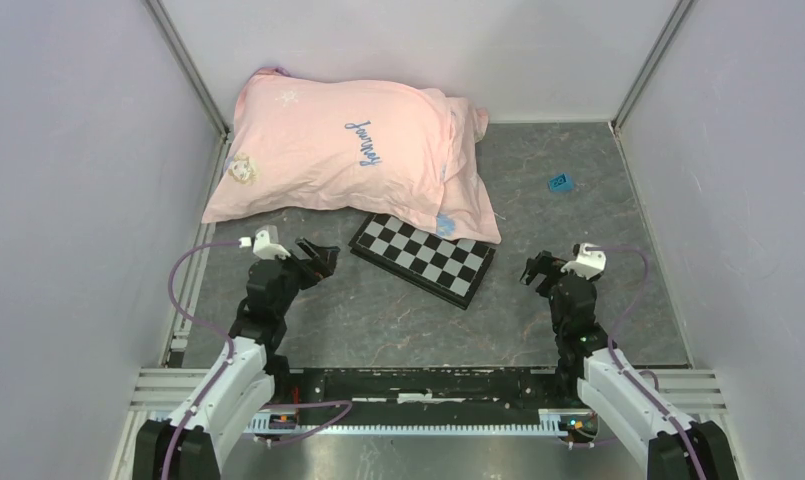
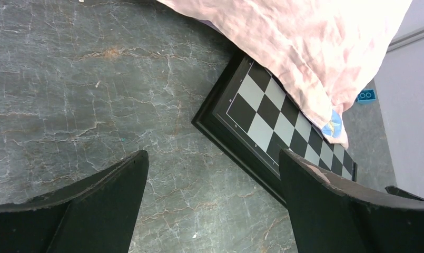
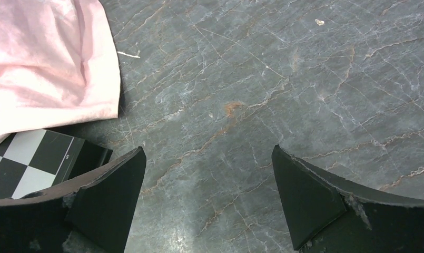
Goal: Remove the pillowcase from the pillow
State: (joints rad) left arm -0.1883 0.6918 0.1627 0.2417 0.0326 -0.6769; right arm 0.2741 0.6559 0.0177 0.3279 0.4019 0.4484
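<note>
- Both end effectors hang released in the top view: the left gripper (image 1: 318,258) and right gripper (image 1: 536,270) stand spread wide with nothing between the jaws, low over the table (image 1: 598,300) on either side of the checkered board (image 1: 423,258).
- From the same view, the pillowcase (image 1: 338,150) lies at the far left, plump and full. The pillow is hidden inside it, so I judge that nothing of the task is done yet. Its loose open end trails at the right, overlapping the board's far edge. A blue block (image 1: 560,182) sits well apart.
- On the left wrist view, my fingers (image 2: 94,211) frame bare table, and the pink fabric (image 2: 304,47) drapes over the board (image 2: 267,116) ahead, untouched.
- On the right wrist view, the jaws gape over bare table too, with the pillowcase's loose flap (image 3: 46,63) to my upper left and the board's corner (image 3: 30,158) beneath it.
- Everything is left to do: pin the pillow, grasp the open end, pull the cover off.
</note>
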